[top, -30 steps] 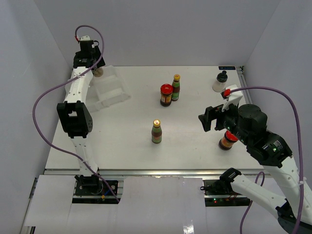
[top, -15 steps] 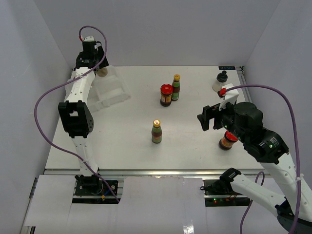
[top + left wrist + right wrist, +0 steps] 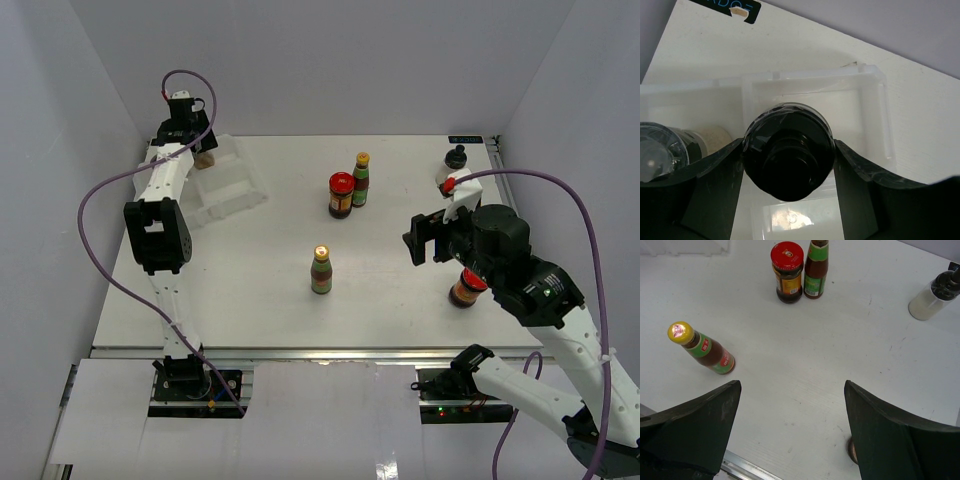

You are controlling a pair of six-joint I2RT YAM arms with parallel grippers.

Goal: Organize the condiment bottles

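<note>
Left gripper [image 3: 197, 150]: top view; is hanging fingers-down over the far left corner of the table [image 3: 260, 250], above the clear tray [image 3: 228, 188]. Its arm is stretching almost straight out from the base.
Right gripper [image 3: 428, 243]: is hovering over the table's right side, fingers pointing left, with the arm bending at the elbow behind it.
Centre pair: a red-lidded jar [image 3: 341, 195] and the far yellow-capped bottle [image 3: 361, 180] are standing just beside each other.
Near yellow-capped bottle [image 3: 321, 270]: is standing alone, nearer the bases.
Corner shaker [image 3: 452, 168]: is standing at the far right.
Right jar [image 3: 466, 290]: is sitting half hidden under the right arm.
Left wrist view: the fingers [image 3: 710, 185] are clamping the round black cap of the held shaker [image 3: 788, 145] from both sides, over a tray compartment [image 3: 867, 95]. Whether its base is resting there cannot be told. A second shaker [image 3: 660, 150] is sitting in the compartment to the left.
Right wrist view: the jaws are standing wide apart, gripping nothing, and are looking down on bare table, with the near bottle [image 3: 702, 350], the centre pair [image 3: 787, 272] [image 3: 815, 270] and the corner shaker [image 3: 932, 297] beyond.
</note>
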